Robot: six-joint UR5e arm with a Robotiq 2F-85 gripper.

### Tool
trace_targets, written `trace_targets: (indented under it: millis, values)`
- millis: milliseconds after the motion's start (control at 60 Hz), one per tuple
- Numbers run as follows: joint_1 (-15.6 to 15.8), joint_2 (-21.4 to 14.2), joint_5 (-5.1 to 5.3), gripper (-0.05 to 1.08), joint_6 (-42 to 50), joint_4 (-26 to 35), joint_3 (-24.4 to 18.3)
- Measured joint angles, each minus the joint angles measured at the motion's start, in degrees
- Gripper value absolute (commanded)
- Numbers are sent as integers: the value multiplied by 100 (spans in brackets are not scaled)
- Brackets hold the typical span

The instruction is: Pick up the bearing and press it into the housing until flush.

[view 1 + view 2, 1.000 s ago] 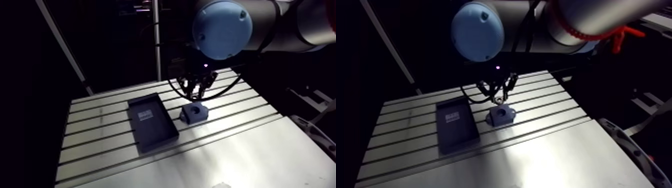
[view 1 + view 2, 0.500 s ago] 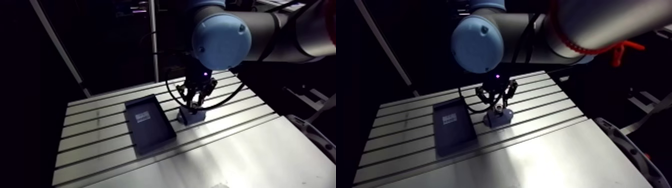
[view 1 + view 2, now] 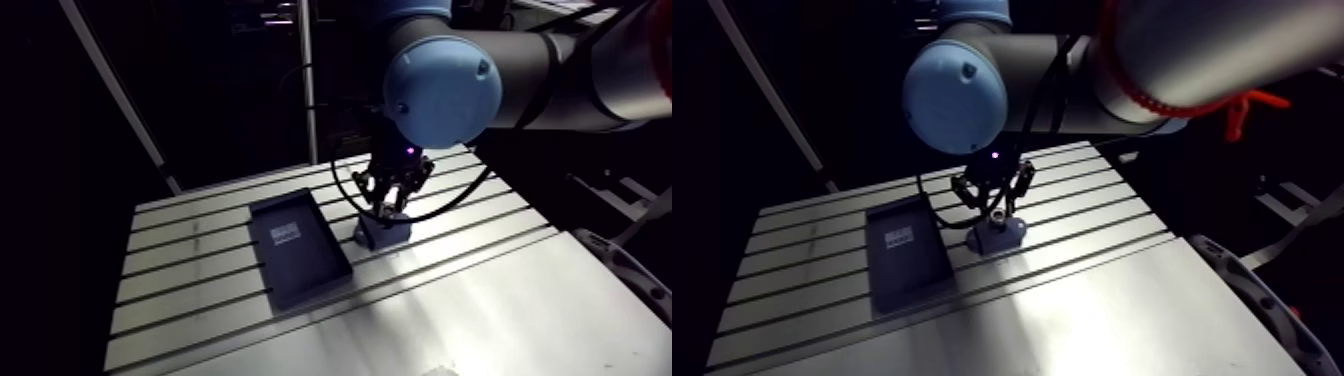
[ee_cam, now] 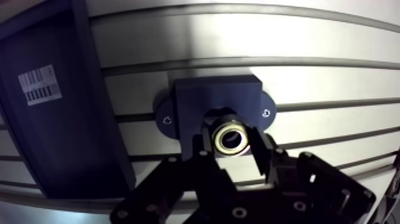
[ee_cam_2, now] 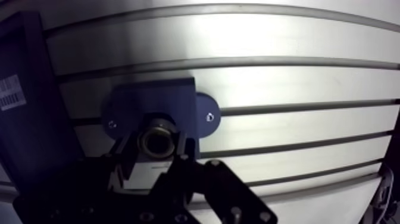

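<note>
Lowered since the earlier frames, the small brass-toned ring bearing (image 4: 231, 137) now sits right over the round bore of the dark blue block-shaped housing (image 4: 196, 101). Its open axis points straight down into that hole, though I cannot tell whether it has entered yet. The black two-finger gripper (image 4: 232, 145) pinches it by its sides. The coming push looks purely downward, with no sideways correction needed. Just left of the housing lies a black rectangular tray (image 4: 65, 143) with a barcode label, on the slotted aluminium table (image 4: 333, 77).
</note>
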Motion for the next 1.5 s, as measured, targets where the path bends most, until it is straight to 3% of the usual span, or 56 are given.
trace_targets:
  millis: [1500]
  values:
    - [9, 60, 23, 65, 24, -196, 125]
